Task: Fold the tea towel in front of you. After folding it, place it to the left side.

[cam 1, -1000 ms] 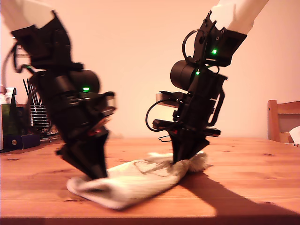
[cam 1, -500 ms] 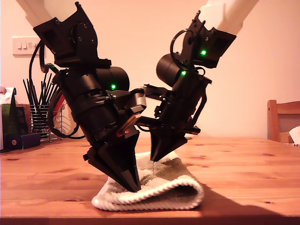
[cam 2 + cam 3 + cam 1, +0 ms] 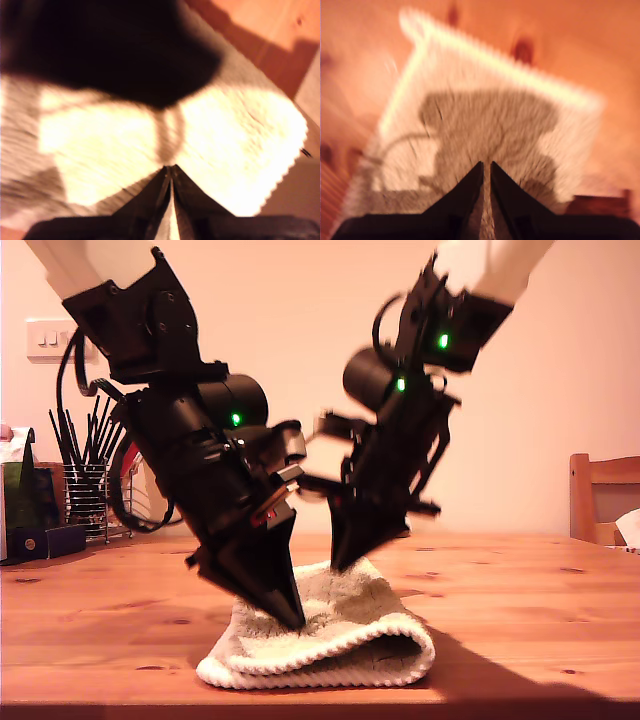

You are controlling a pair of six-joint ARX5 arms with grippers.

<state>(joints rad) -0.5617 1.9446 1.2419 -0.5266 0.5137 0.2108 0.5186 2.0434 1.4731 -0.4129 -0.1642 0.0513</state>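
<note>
Exterior view's middle: tea towel (image 3: 350, 640) folded over on itself on the wooden table (image 3: 520, 590), rounded fold toward the exterior view's right, ribbed hem edges stacked along the near side. Two black arms angled down over it. Gripper at the exterior view's left (image 3: 293, 617) pointed, tip resting on the towel's upper layer near the middle. Gripper at the exterior view's right (image 3: 340, 560) tapered to a point as well, tip at or just above the towel's far edge; contact not clear through the blur. Cannot tell from the wrist views which of these arms is which.

First wrist view: my first gripper (image 3: 170, 170) with fingers (image 3: 150, 200) brought together, tips meeting in one point, only a thin pale sliver between them further back. Bright, blurred terry of the towel (image 3: 100, 140) directly beneath and ahead of the tips, a large dark blurred shape over its far part. Whether any cloth is pinched at the tips: cannot tell.

Second wrist view: my second gripper (image 3: 486, 165) with fingers (image 3: 462, 195) nearly together, a slim slit left between, no cloth seen in it. Towel (image 3: 490, 115) spread below and ahead of the tips, shadowed in the centre, bare table all round its edges.
</note>
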